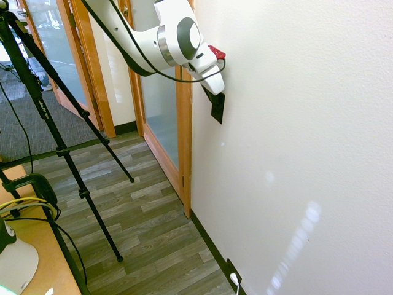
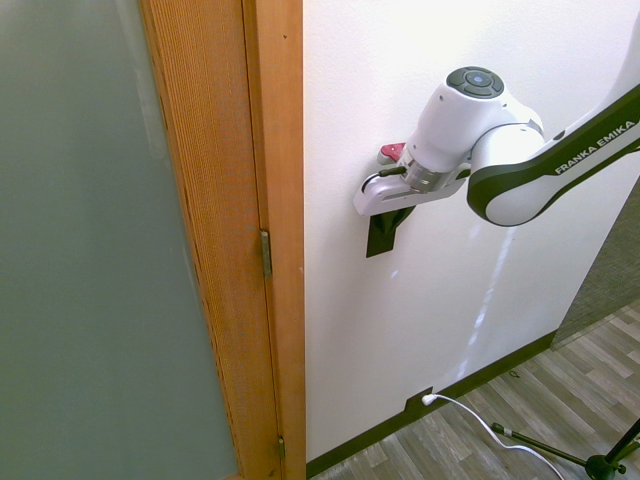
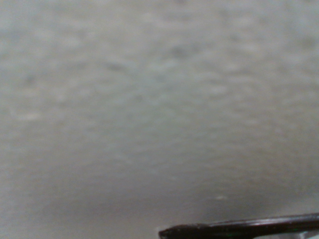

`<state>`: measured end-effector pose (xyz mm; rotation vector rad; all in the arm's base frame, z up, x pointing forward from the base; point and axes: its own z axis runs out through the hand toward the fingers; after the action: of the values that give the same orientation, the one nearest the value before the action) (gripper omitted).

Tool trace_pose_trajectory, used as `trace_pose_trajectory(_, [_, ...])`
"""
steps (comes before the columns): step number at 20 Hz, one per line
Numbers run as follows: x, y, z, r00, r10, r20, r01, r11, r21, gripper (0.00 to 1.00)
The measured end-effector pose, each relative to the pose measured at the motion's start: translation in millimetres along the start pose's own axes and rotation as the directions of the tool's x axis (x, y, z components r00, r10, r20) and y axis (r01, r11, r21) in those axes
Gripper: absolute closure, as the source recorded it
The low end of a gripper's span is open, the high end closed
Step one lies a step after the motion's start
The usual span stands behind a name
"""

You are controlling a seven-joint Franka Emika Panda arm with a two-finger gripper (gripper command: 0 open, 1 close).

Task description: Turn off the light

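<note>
Second exterior view, and we're right at the gripper (image 2: 389, 219), upper middle of the frame: whether its fingers are spread or pressed together, I cannot tell. Just below it is the light switch (image 2: 381, 242), a black upright plate on the wall (image 2: 450, 300), its top end covered by the gripper, its lower edge and corners in plain sight. Contact? Can't call that from these angles.

Open wall runs below the switch and off to the right, down to the dark baseboard (image 2: 500, 376). On the left, the wooden door frame (image 2: 285, 240) stands near, a strip of bare wall between, with the frosted glass door (image 2: 100, 240) filling the left side. Way down at lower middle sits the outlet plate (image 2: 413, 405) with its white plug (image 2: 430, 399), well apart from the action.

Wrist view now: blurred grey surface nearly everywhere, a dark glossy edge (image 3: 239, 229) cut off at lower right.

And the arm (image 2: 510, 175)! It reaches in from the upper right, bends at the wrist and brings the white hand down slanting beside the wall, a red piece (image 2: 392, 153) above it. First exterior view has it coming from upper left.
</note>
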<state>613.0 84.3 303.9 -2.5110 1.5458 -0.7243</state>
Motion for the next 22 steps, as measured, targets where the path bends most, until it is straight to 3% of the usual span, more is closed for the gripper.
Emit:
trace_pose_trajectory(8, [-6.9,-4.8,22.7,1.0,-0.006,0.004,0.006,0.998,-0.057,1.0])
trace_pose_trajectory(9, [-6.7,-4.7,22.8,1.0,-0.006,0.007,0.006,0.998,-0.057,0.0])
trace_pose_trajectory(17, [1.3,2.3,22.1,0.998,-0.029,0.049,0.03,0.999,-0.024,0.0])
trace_pose_trajectory(22, [1.2,28.0,34.9,0.998,-0.029,0.061,0.026,0.998,0.05,0.0])
